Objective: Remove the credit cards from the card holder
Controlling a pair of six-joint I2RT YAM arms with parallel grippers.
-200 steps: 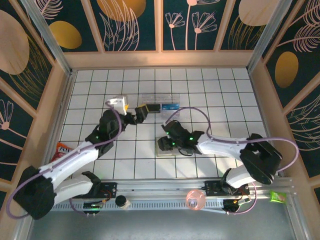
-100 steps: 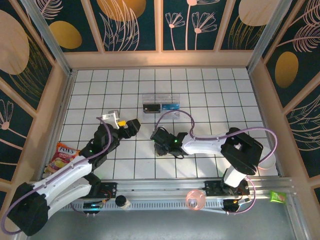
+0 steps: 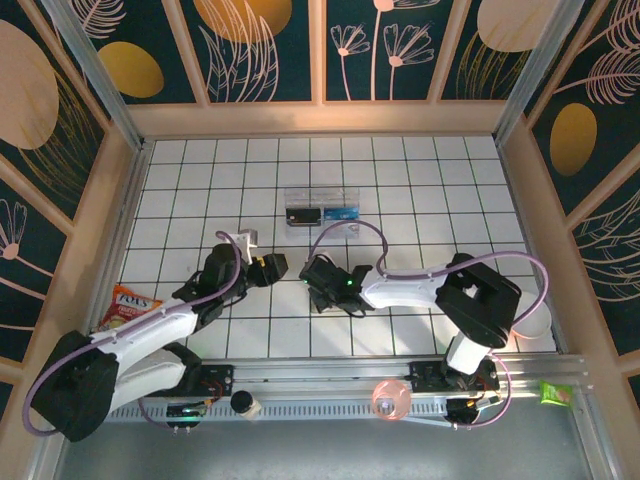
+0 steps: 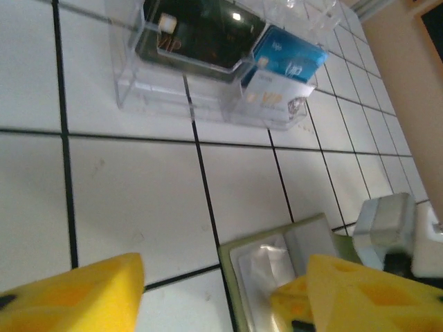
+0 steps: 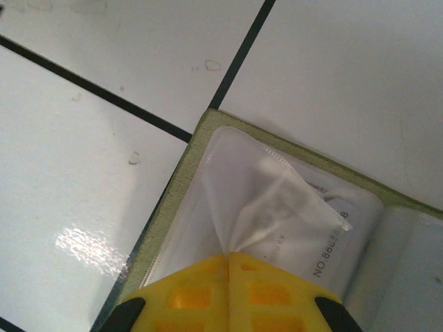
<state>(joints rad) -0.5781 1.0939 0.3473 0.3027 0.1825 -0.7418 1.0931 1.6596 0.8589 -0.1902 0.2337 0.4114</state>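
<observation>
The olive-green card holder (image 5: 174, 205) lies open on the white tiles, its clear sleeves facing up. My right gripper (image 5: 229, 257) is shut on one clear sleeve (image 5: 259, 197), which is pulled up into a crease. In the top view the right gripper (image 3: 316, 289) sits over the card holder (image 3: 323, 304) at the table's middle. My left gripper (image 3: 272, 267) hovers just left of it. In the left wrist view the left gripper (image 4: 225, 268) stands open above the card holder's (image 4: 230, 273) corner. Whether a credit card lies in the sleeves I cannot tell.
A clear plastic box (image 3: 320, 212) holding a dark card and a blue card (image 4: 291, 59) stands farther back. A snack packet (image 3: 126, 306) lies at the left. A pink cup (image 3: 390, 398), a white cup (image 3: 536, 325) and a green packet (image 3: 556, 393) sit along the near edge.
My left gripper pulled back from the clear box toward the card holder, its fingers narrowing. The right gripper shifted left over the holder and shut on the sleeve.
</observation>
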